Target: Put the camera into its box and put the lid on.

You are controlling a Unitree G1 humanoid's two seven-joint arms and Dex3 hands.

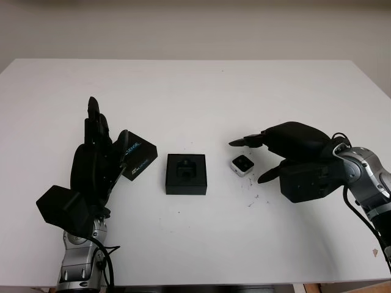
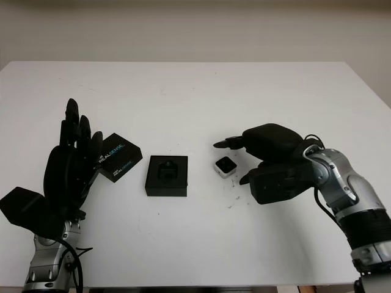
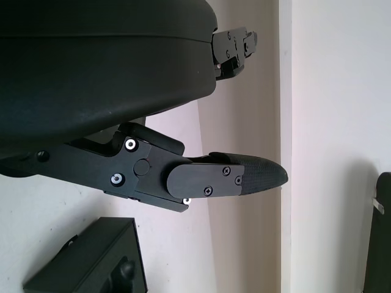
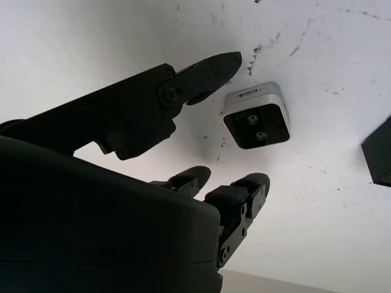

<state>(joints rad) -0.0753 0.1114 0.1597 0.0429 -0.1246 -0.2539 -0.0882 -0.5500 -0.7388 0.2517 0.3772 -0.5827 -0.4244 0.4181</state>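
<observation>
White table (image 1: 195, 85) lies bare around camera (image 1: 242, 165), right hand (image 1: 259, 160) flanking it.

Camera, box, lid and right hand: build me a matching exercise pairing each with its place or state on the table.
Column one:
1. camera
2. box
3. lid
4. right hand

Column two:
A. black, open, lying between the lid and the camera
B. open, fingers either side of the camera without gripping it
C. small, silver-edged, lying on the table outside the box
D. black with printed lettering, beside the left hand

Pairs: 1-C, 2-A, 3-D, 4-B
</observation>
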